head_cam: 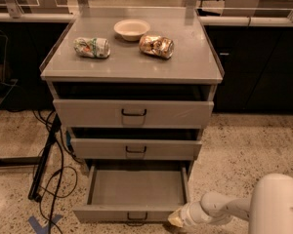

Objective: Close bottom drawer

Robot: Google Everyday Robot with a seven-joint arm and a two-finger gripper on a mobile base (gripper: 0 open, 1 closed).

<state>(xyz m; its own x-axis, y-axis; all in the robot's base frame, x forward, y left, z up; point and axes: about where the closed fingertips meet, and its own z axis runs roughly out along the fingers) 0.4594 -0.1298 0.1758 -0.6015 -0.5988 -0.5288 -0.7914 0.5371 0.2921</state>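
Note:
The bottom drawer (132, 189) is the lowest of three grey drawers and stands pulled far out, its plain tray bare. Its low front panel (124, 213) carries a small black centre handle (137, 216). My gripper (175, 220) sits at the lower right, its yellowish tip right at the right end of that front panel. The white arm (224, 207) runs off to the right. The middle drawer (136, 149) and the top drawer (133, 113) each stand slightly open.
On the cabinet top (132, 62) lie a cream bowl (132, 29) and two crumpled drink cans (92, 47) (156, 46). Black cables (51, 179) trail over the speckled floor at the left. Dark cabinets stand behind.

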